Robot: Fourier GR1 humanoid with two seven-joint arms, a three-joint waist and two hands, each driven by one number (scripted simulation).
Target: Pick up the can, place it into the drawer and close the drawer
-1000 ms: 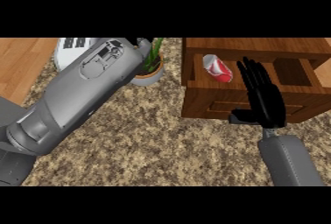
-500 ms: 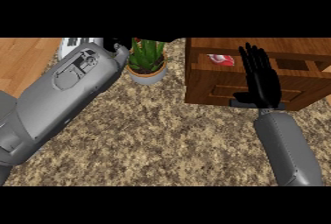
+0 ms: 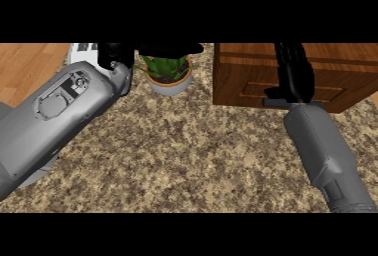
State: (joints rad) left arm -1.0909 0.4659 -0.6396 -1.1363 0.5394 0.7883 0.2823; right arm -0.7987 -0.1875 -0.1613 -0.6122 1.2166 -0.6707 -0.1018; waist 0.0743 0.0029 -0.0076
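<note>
The wooden drawer unit (image 3: 240,75) stands at the upper right, and its drawer front (image 3: 251,92) still sticks out a little from the body. No can shows in the head view. My right hand (image 3: 294,70) lies flat against the drawer front, fingers straight and pointing away from me. At the top left, my left hand (image 3: 118,54) is raised near the view's edge with its fingers spread out over the plant, holding nothing.
A potted green plant (image 3: 168,75) in a white pot stands between my left hand and the drawer unit. A white object (image 3: 83,48) peeks out at the top left. The speckled counter (image 3: 192,150) stretches between my forearms.
The drawer has slid nearly shut under my right hand's push. The red can that showed inside it is now hidden. My left forearm has stayed raised at the left.
</note>
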